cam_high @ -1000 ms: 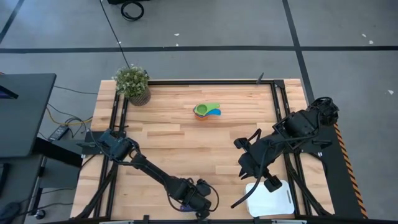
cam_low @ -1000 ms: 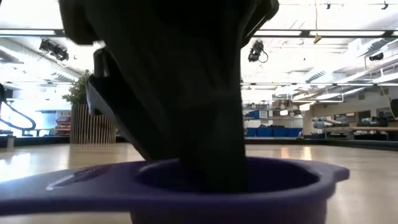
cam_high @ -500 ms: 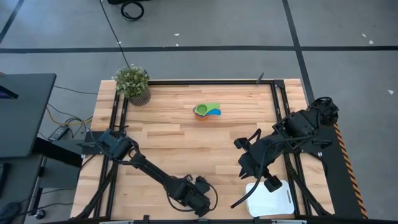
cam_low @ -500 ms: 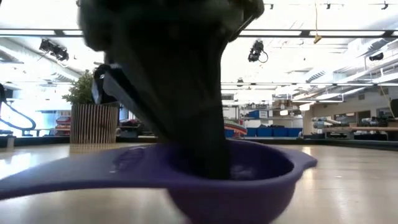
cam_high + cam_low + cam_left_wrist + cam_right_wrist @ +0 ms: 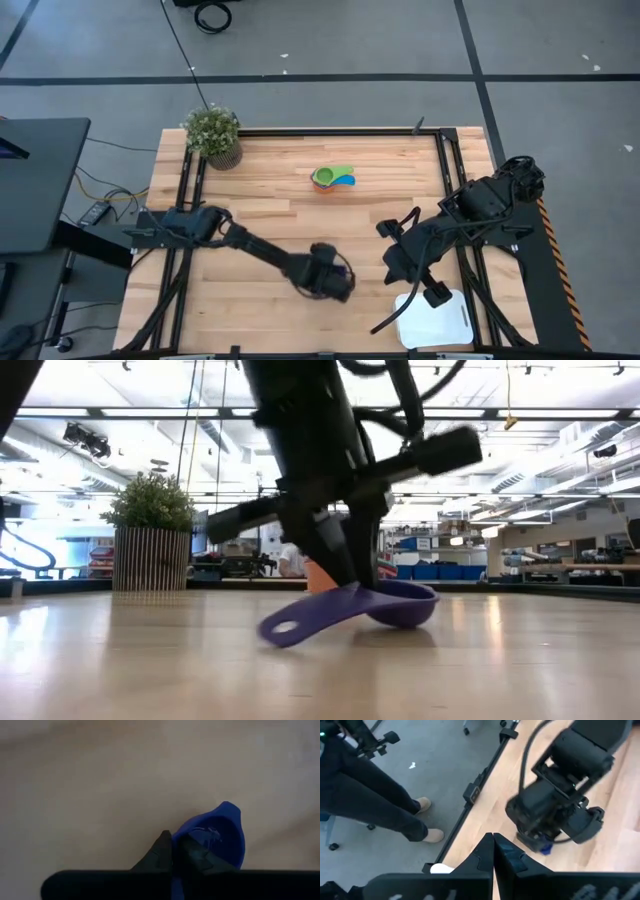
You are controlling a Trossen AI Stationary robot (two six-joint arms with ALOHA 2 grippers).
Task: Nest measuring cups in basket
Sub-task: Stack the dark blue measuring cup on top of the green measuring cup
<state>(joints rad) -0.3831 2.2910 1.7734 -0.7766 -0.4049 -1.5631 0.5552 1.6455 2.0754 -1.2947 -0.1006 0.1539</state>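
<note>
Pinching the dark blue measuring cup (image 5: 385, 607) by its rim, the left tool (image 5: 335, 280) tilts its handle downward.

Evenly and brightly lit from overhead ceiling strips (image 5: 90, 412), glaring white in the low view. Soft, faint shadows on the wooden table (image 5: 270, 215). Motion blur on the left arm (image 5: 320, 450) in the low view. Left wrist view soft and hazy, table out of focus behind the dark blue cup (image 5: 220, 837).

A dark blue cup (image 5: 385, 605) hangs tilted above the table's middle. Nested cups (image 5: 331, 179) sit toward the far edge. The white basket (image 5: 436, 320) lies at the near right corner.
</note>
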